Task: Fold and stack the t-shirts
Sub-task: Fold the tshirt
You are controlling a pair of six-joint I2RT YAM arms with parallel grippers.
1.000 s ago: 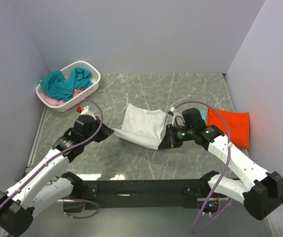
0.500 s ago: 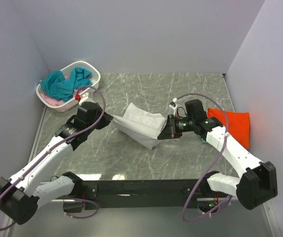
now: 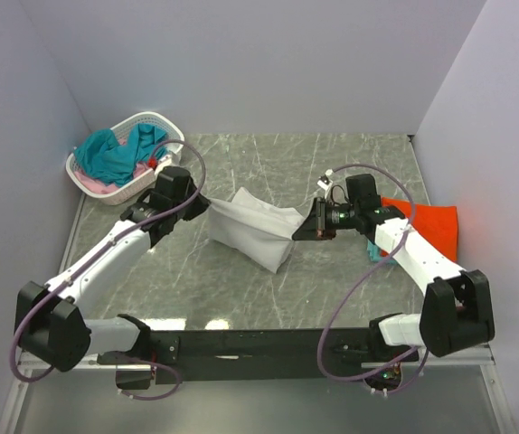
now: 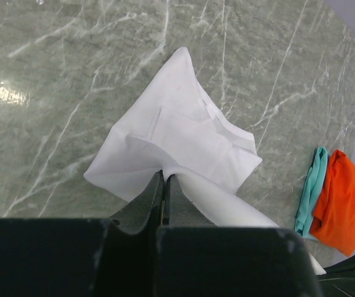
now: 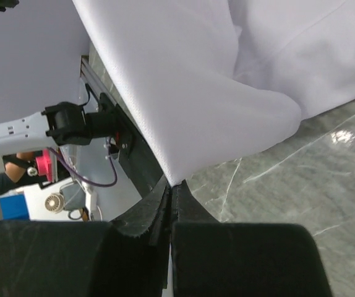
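The white t-shirt [image 3: 252,228] hangs between both grippers above the middle of the marble table, its lower part drooping to the surface. My left gripper [image 3: 207,207] is shut on the shirt's left edge; in the left wrist view the cloth [image 4: 183,139] spreads out from the closed jaws [image 4: 164,177]. My right gripper [image 3: 306,231] is shut on the shirt's right edge; in the right wrist view the white cloth [image 5: 183,80] rises from the closed jaws [image 5: 171,184]. A folded orange-red t-shirt [image 3: 433,229] lies at the right, with a teal one [image 4: 312,185] beside it.
A white perforated basket [image 3: 165,163] stands at the back left, holding teal shirts [image 3: 115,154] and a pink one [image 3: 88,183]. Purple-grey walls close in the table on three sides. The black base rail [image 3: 259,344] runs along the near edge.
Both grippers have carried the white shirt away from the near edge toward the back of the table. The shirt hangs more bunched, its lower fold trailing on the marble.
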